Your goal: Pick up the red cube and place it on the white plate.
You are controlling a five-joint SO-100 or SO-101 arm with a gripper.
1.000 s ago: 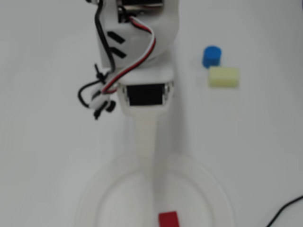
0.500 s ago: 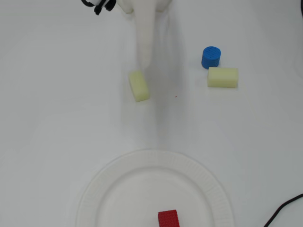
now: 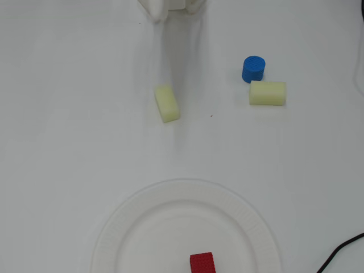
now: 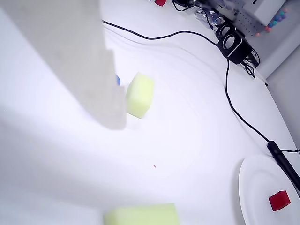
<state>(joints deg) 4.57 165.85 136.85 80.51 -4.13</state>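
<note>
While my gripper (image 3: 170, 7) sat at the very top edge of the overhead view, only a white sliver of it showed there, and in the wrist view one pale finger (image 4: 79, 61) filled the upper left corner; whether my jaws were apart or together I could not tell from either view. Nothing showed between them.

I take the white plate (image 3: 136, 213) as my landmark. The red cube (image 3: 202, 263) rested on it, on the flat inner part toward the bottom edge of the overhead view, a little right of the plate's middle. In the wrist view the same cube (image 4: 279, 200) lay on the plate (image 4: 253, 187) at the lower right corner.

Above the plate in the overhead view, well apart from it, lay a pale yellow foam block (image 3: 166, 103), tilted slightly. Farther up and to the right of the plate stood the blue cylinder (image 3: 253, 69), with a second foam block (image 3: 267, 92) just below it, the two nearly touching. A black cable (image 3: 341, 250) curled in at the lower right, just beside the plate's rim, on the white table (image 3: 57, 114).
</note>
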